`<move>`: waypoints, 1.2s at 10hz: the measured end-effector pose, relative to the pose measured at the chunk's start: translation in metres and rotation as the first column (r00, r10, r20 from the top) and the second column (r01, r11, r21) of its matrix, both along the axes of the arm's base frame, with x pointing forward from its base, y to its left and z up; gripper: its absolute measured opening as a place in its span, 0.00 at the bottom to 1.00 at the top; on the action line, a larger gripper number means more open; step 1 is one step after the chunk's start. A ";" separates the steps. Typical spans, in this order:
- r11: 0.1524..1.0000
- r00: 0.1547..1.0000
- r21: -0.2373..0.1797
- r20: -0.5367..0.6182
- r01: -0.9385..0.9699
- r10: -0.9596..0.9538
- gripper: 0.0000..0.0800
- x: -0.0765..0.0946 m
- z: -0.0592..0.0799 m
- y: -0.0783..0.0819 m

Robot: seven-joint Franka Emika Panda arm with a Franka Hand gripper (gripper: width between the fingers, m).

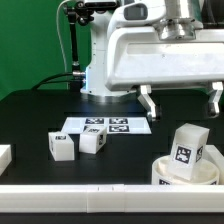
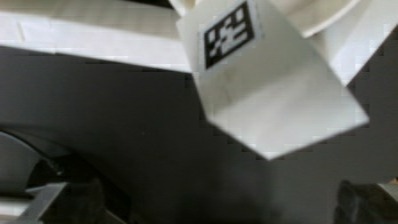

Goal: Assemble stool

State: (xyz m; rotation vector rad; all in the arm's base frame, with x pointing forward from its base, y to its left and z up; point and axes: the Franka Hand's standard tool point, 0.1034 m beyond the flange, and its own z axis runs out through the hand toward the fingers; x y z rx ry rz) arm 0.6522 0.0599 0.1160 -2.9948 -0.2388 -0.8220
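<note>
seat [image 1: 166, 172] is noted low at the exterior view's right. a leg [image 1: 187, 150] is stood on it, slightly tilted, tag outward. a second leg [image 1: 62, 147] and a third leg [image 1: 92, 141] are laid just beside the marker board [image 1: 105, 127]. the gripper [image 1: 182, 108] is held above the seated leg, jaws spread, nothing grasped.

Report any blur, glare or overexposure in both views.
Exterior view: the arm is overexposed and soft, though the tags on the marker board look fairly sharp. Wrist view: the leg fills part of the frame, close and out of focus, its tag fairly clear.
</note>
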 end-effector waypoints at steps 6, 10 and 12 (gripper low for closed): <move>0.995 0.980 0.050 -0.183 0.087 -0.077 0.81 -0.012 -0.007 0.004; 0.996 0.913 0.049 -0.404 0.080 -0.054 0.81 -0.014 -0.005 0.008; 0.983 0.895 0.049 -0.423 0.179 -0.142 0.81 -0.010 -0.001 0.000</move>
